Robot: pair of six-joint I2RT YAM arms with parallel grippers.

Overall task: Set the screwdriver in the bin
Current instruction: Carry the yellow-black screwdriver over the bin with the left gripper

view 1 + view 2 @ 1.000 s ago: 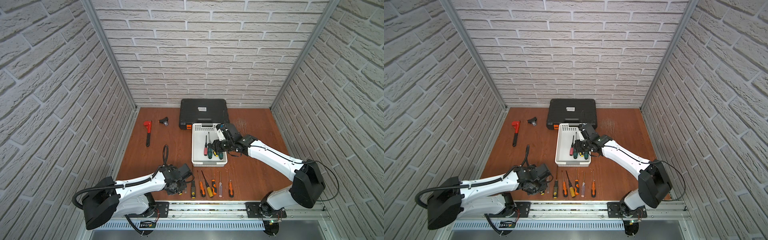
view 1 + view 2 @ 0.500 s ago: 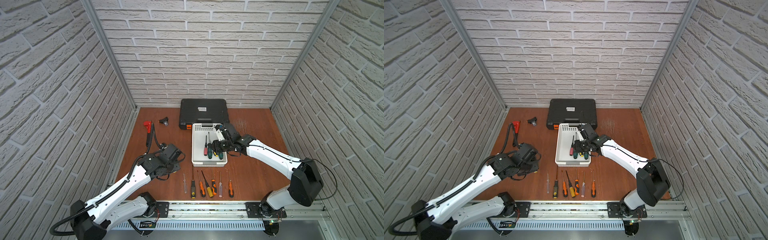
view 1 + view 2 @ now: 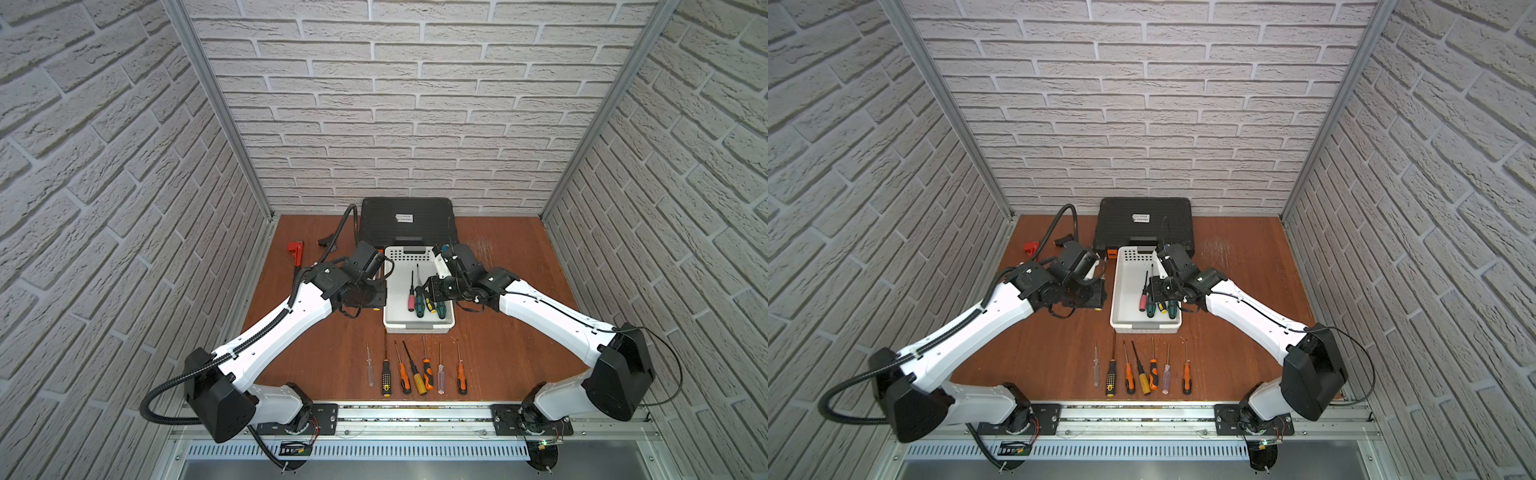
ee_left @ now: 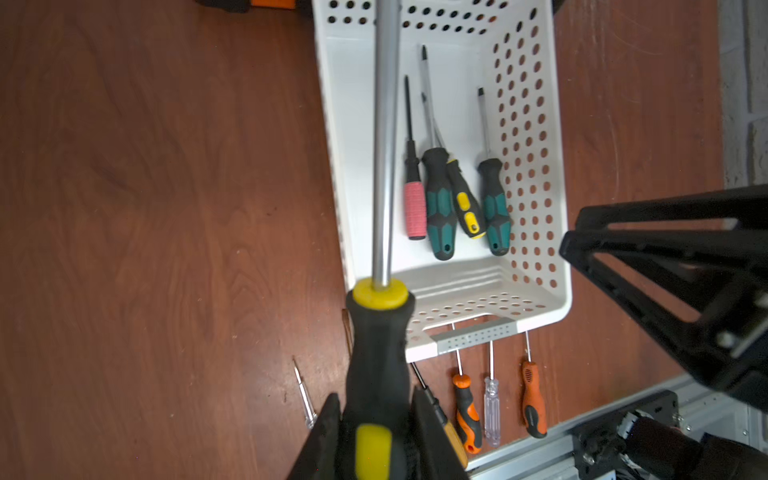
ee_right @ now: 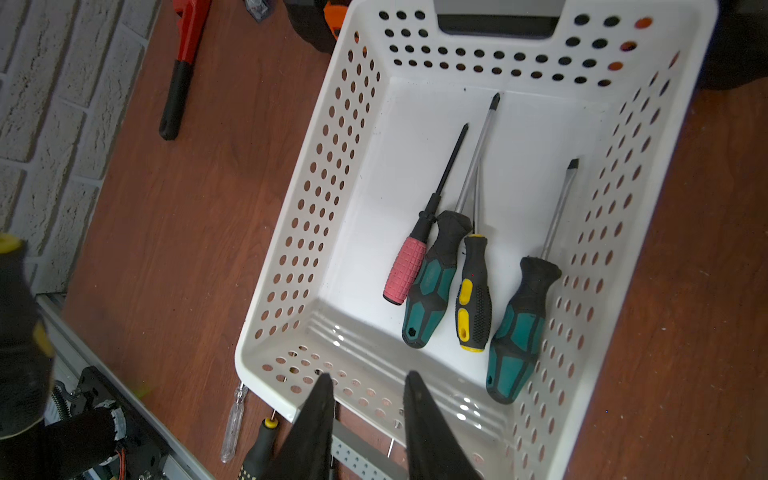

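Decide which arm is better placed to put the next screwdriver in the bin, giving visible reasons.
Left. The left gripper is shut on the black-and-yellow screwdriver, right beside the bin. The right gripper hangs over the bin with nothing between its jaws.

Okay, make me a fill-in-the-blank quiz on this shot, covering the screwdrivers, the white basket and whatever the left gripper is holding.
1. The screwdrivers lying in the white perforated plastic bin number ___.
2. The left gripper is shut on a long-shafted screwdriver whose handle is black and ___.
3. The row of loose screwdrivers on the brown wooden table numbers ___.
4. In the bin, only the thin black-shafted screwdriver has a ___ handle.

Missing words: four; yellow; seven; pink.
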